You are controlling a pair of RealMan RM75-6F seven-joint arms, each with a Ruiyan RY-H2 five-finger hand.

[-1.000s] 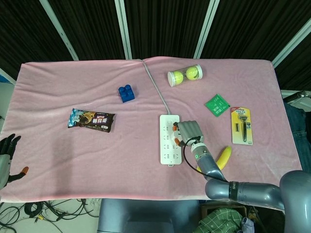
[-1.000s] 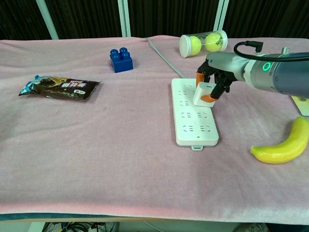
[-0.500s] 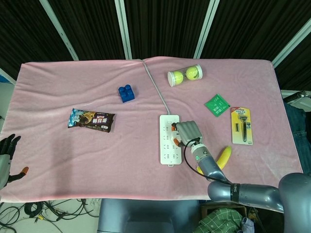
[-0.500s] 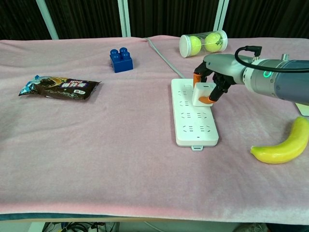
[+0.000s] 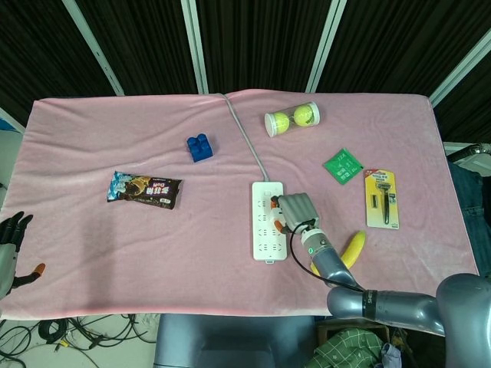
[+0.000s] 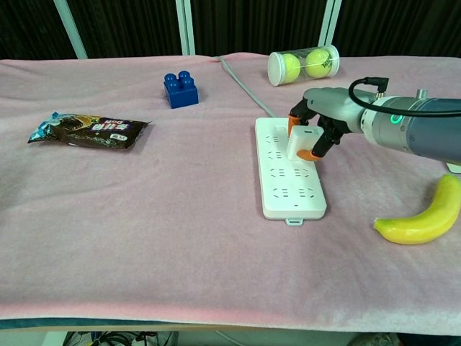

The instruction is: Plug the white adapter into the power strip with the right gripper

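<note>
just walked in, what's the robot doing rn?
The right hand holds the white adapter against the power strip on the pink cloth, at the sockets near its cord end. Whether it is fully seated can't be told. The left hand hangs idle off the table's left edge. A banana lies to the right of the strip.

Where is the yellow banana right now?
The banana lies on the pink cloth near the front right corner in the chest view, right of the power strip and below the right hand.
</note>
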